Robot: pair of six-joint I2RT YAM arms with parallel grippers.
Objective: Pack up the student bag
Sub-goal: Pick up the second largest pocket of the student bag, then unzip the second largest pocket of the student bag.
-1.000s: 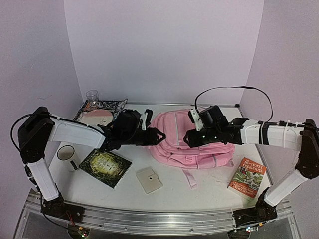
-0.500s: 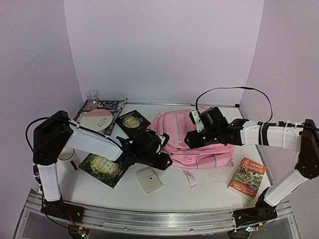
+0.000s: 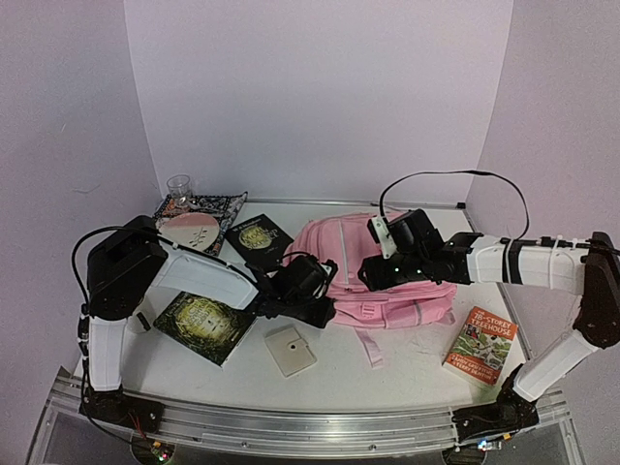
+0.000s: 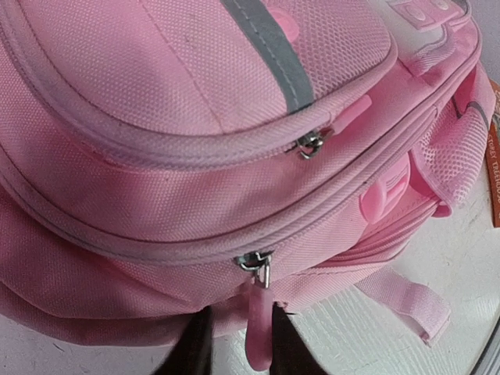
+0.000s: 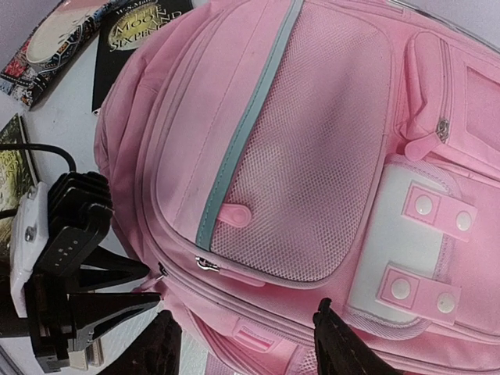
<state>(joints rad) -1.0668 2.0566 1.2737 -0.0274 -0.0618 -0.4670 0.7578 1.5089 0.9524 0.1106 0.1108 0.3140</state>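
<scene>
Nearest on the white bench lie a beige wallet, a green book and an orange book; mid-frame sits the student bag, its zip pull between the close-set fingers of the left hand, grip unclear, with the right hand open and empty above it; behind, upper left, are a dark book, a glass and lilac walls.

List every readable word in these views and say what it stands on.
"STOREY TREEHOUSE": orange book; the number before it is blurred.
"MOON" above "SIXPEN": black book; the word's end and the smaller print are unclear.
dark green book: title too blurred to read.
student bag: no lettering seen.
</scene>
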